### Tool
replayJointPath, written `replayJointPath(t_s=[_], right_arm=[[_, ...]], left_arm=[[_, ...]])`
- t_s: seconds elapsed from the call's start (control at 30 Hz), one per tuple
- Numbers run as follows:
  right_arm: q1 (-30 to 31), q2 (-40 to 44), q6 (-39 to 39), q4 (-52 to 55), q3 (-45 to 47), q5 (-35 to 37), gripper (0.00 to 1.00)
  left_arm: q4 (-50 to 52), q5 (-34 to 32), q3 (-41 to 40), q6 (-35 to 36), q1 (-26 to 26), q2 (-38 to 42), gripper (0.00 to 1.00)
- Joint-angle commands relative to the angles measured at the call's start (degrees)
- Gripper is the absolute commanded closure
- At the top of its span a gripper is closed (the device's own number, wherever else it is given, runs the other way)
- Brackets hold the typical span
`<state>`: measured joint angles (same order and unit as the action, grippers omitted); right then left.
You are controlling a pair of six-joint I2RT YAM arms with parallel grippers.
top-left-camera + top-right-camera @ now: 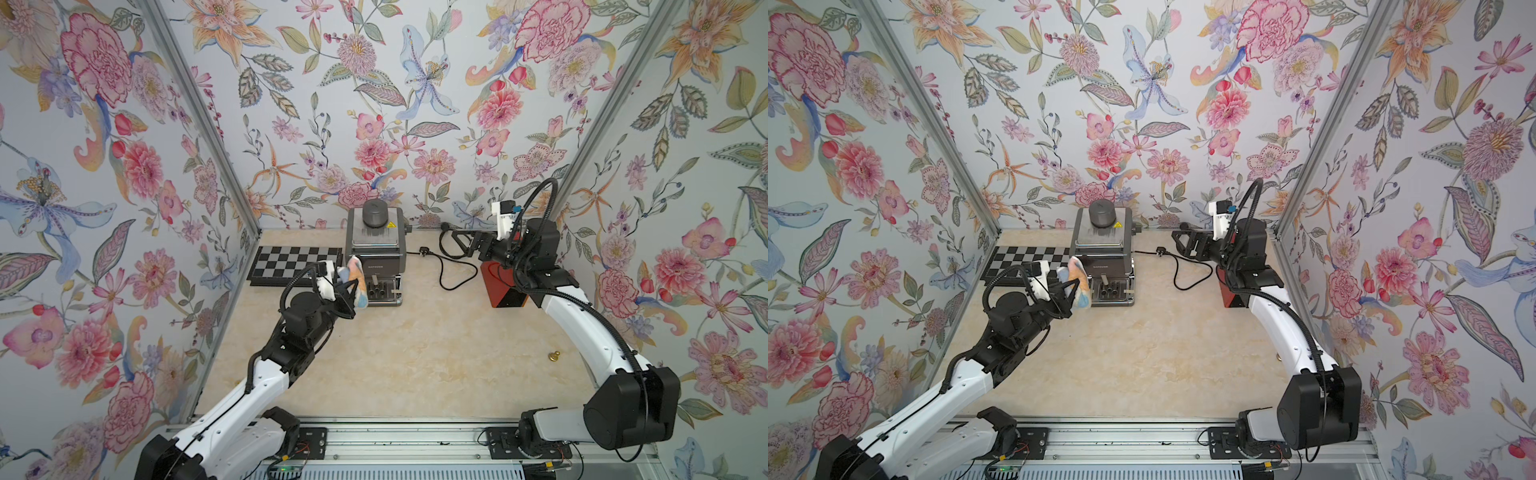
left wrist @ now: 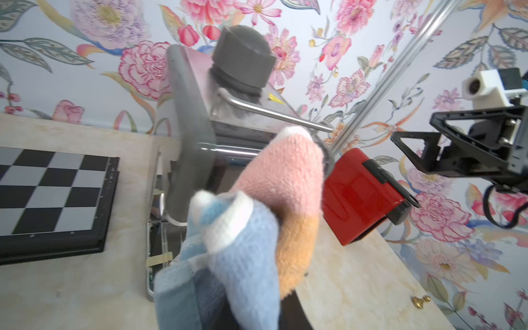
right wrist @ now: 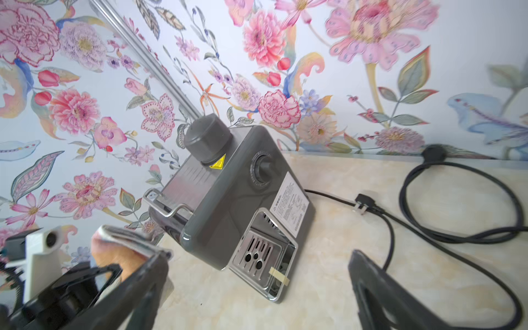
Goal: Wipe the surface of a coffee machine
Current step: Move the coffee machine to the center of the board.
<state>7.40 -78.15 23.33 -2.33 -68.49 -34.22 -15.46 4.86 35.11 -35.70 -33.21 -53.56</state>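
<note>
machine [image 1: 374,251]: parked at the back of the table, mid-wall. Could get shoved or tipped if it's pushed hard from the side, since it isn't braced by anything.
cord [image 3: 367,201]: left loose between the machine and the right arm. Could be snagged if that arm is swung in.
cloth [image 1: 356,279]: bunched up at the machine's front corner on the left arm's side; contact can't be told. Could get hooked on the top rail [image 2: 271,114] and yanked out.
left gripper [image 1: 352,296]: clamped on the cloth.
right gripper [image 1: 459,245]: jaws spread wide, nothing held.
red box [image 1: 498,286]: contents can't be seen.
drip tray [image 1: 383,291]: nothing's been put on it, just bare grate.
</note>
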Motion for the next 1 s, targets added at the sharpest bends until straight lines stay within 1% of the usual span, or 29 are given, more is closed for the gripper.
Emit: replayJointPath(t_s=[0.0, 0.1, 0.17, 0.3, 0.37, 0.43, 0.5, 0.57, 0.63, 0.7, 0.77, 0.8, 0.9, 0.97], right_arm=[[-5.01, 1.76, 0.74, 4.61, -0.79, -3.21, 0.00], [-10.02, 1.52, 2.08, 5.83, -1.50, -4.11, 0.00], [-12.12, 1.79, 1.23, 6.73, -1.38, -2.09, 0.00], [-13.34, 0.46, -6.46, 16.08, -6.65, 7.31, 0.00], [-13.03, -1.30, -9.86, 22.12, -10.23, 12.92, 0.00], [-13.55, -2.98, -11.43, 25.73, -12.28, 16.08, 0.00], [-15.37, -4.42, -11.35, 26.32, -12.63, 16.67, 0.00], [-18.30, -6.38, -10.21, 26.34, -13.22, 14.61, 0.00], [-21.05, -8.65, -9.52, 26.23, -14.48, 12.23, 0.00], [-22.53, -10.86, -9.20, 26.31, -16.34, 9.77, 0.00], [-22.16, -12.14, -9.80, 26.64, -17.79, 10.00, 0.00], [-21.34, -12.48, -10.70, 27.45, -18.61, 11.20, 0.00], [-17.09, -13.77, -14.64, 31.99, -21.26, 18.89, 0.00], [-14.90, -15.72, -16.38, 35.82, -23.38, 23.54, 0.00]], left_arm=[[6.06, -8.32, 4.62, 4.57, -8.67, -0.07, 1.00], [2.99, -5.31, 8.65, 5.37, -13.72, -5.46, 1.00], [0.85, -3.96, 12.14, 6.31, -16.23, -10.52, 1.00], [-5.19, 0.61, 16.61, 5.57, -17.69, -18.76, 1.00], [-6.60, 2.17, 18.56, 5.38, -17.75, -22.43, 1.00], [-6.53, 5.18, 22.45, 6.12, -17.73, -27.93, 1.00], [-6.67, 8.23, 27.43, 6.28, -17.70, -34.14, 1.00], [-7.65, 10.65, 32.18, 5.78, -17.74, -40.43, 1.00], [-8.85, 11.72, 36.59, 5.12, -17.72, -45.74, 1.00], [-7.87, 12.11, 41.78, 5.13, -17.59, -50.52, 1.00], [-7.17, 13.14, 46.19, 5.02, -17.52, -54.37, 1.00], [-7.63, 13.89, 47.57, 4.38, -17.35, -55.78, 1.00], [-8.84, 14.69, 48.71, 3.20, -16.68, -57.56, 1.00], [-9.69, 14.84, 47.54, 2.63, -16.12, -57.38, 1.00]])
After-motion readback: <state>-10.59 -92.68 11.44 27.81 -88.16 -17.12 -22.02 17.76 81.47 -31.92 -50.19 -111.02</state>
